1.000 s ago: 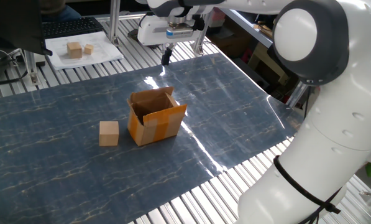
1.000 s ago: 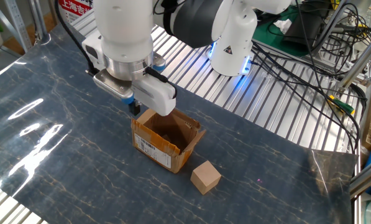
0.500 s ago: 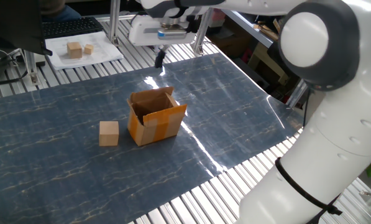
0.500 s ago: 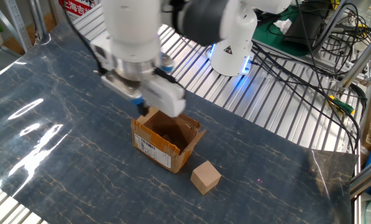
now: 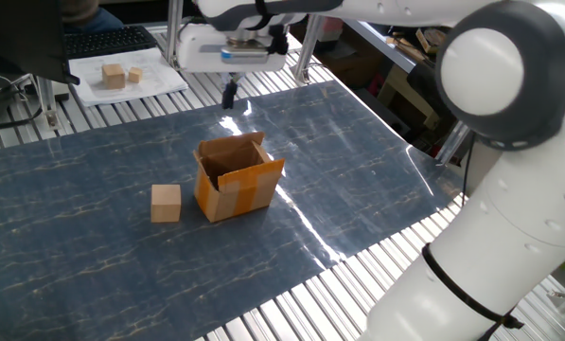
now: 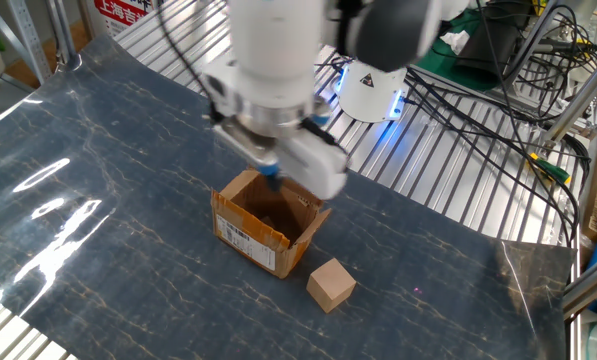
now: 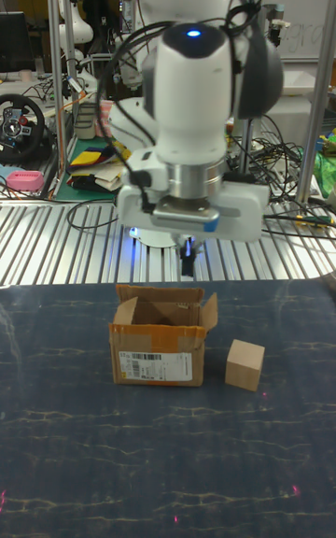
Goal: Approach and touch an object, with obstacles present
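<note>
The small light-tan wooden cube rests on the blue mat, close beside the orange-brown cardboard box, whose flaps stand up. My gripper hangs in the air behind the box's far side, well above the mat. Its dark fingers are together and hold nothing. It touches neither box nor cube. In the other fixed view the wrist is motion-blurred and sits just over the box's far rim.
Two far tan blocks lie on white paper at the back left, next to a keyboard. The robot base and cables stand behind the mat. Slatted metal table edges surround it.
The gripper has swept sideways behind the box, leftward in one fixed view and rightward in the other, staying at about the same height. Box and cube have not moved.
</note>
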You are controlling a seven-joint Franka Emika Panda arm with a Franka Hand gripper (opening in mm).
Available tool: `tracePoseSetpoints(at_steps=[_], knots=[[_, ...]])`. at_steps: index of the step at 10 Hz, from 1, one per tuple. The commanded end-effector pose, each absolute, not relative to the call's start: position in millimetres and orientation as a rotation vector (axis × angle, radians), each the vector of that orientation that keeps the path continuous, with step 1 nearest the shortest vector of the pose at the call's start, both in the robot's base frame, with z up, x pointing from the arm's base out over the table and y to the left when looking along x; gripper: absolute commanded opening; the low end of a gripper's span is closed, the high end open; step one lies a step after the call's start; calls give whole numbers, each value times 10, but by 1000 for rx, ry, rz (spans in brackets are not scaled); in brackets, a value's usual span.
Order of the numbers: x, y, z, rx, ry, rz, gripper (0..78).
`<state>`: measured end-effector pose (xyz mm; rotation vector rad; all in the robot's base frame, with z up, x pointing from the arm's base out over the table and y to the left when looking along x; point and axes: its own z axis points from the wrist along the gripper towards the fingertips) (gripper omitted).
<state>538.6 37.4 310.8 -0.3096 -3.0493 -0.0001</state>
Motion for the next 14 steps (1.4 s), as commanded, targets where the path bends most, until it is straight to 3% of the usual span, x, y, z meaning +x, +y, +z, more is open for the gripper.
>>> tracePoseSetpoints(at_steps=[1, 8, 14], knots=[[5018, 1090, 3265, -511, -2993, 8, 0], [4683, 1713, 3093, -639, -2976, -27, 0], [4556, 1869, 2759, -651, -2985, -26, 0]])
